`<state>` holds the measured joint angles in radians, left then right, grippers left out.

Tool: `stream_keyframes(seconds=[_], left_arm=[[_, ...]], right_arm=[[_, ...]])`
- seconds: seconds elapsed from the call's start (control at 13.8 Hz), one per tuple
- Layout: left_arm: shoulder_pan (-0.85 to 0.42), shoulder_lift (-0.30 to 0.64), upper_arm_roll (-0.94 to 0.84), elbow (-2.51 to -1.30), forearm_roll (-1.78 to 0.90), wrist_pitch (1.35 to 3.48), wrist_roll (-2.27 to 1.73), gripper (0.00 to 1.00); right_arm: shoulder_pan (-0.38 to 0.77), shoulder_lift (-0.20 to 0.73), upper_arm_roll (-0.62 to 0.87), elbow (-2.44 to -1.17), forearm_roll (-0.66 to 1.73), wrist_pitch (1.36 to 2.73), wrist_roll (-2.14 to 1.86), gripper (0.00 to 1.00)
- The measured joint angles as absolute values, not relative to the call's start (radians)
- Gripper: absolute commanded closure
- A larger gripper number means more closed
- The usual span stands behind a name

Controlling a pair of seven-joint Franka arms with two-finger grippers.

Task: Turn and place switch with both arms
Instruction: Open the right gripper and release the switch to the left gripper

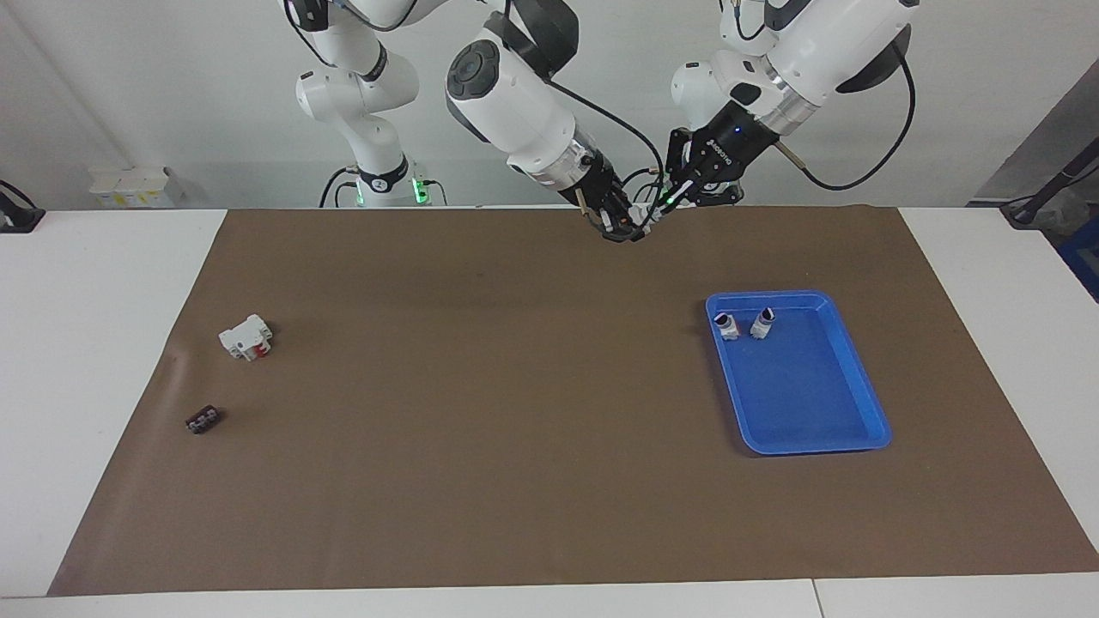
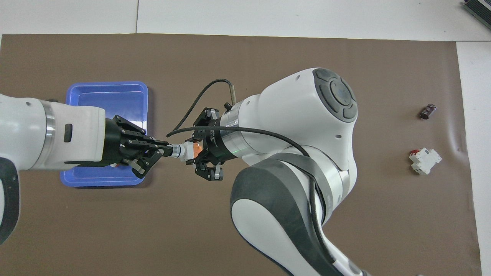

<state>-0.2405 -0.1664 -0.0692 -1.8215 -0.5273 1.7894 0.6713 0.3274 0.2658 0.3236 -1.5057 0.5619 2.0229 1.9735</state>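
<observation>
1. We see a tray (image 1: pixel 859 429) on the worktop (image 1: pixel 481 463) toward the left arm's end, with two switches (image 1: pixel 743 325) in it.
2. We see a block (image 1: pixel 246 336) toward the right arm's end, with a flat piece (image 1: pixel 203 421) farther from the robots.

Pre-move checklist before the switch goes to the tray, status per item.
1. Switch held up in the air between both grippers, over the brown mat: ok.
2. Left gripper on the switch's knob end: ok, appears shut on it.
3. Right gripper on the orange end: ok, appears shut on it.
4. Knob turned to its set position: cannot tell.
5. Blue tray has bare floor for a drop: ok, only two switches stand at its edge nearest the robots.
6. White block and black piece out of the way: ok, both lie at the right arm's end.
</observation>
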Motion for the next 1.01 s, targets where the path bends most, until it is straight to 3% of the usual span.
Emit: stream_keyframes(seconds=[0.51, 0.58, 0.72, 0.8, 0.87, 0.94, 1.01], left_arm=[[-0.241, -0.167, -0.069, -1.821, -0.526, 1.790, 0.717, 1.00], [-0.240, -0.167, -0.068, -1.822, -0.526, 1.790, 0.723, 1.00], [-0.240, -0.167, -0.065, -1.822, -0.526, 1.789, 0.731, 1.00], [-0.239, -0.168, -0.065, -1.823, -0.526, 1.789, 0.733, 1.00], [-0.239, -0.168, -0.064, -1.823, -0.526, 1.789, 0.734, 1.00], [-0.239, -0.169, -0.064, -1.822, -0.526, 1.789, 0.739, 1.00], [-0.235, -0.170, -0.063, -1.826, -0.507, 1.788, 0.758, 1.00]], right_arm=[[0.327, 0.266, 0.324, -1.506, 0.562, 2.024, 1.973, 1.00], [0.328, 0.266, 0.324, -1.506, 0.562, 2.026, 1.973, 0.89], [0.331, 0.268, 0.324, -1.505, 0.562, 2.032, 1.974, 0.81], [0.331, 0.268, 0.324, -1.504, 0.562, 2.032, 1.974, 0.72], [0.331, 0.268, 0.324, -1.504, 0.562, 2.032, 1.974, 0.41], [0.331, 0.268, 0.324, -1.503, 0.562, 2.032, 1.973, 0.05], [0.329, 0.265, 0.322, -1.501, 0.558, 2.031, 1.973, 0.01]])
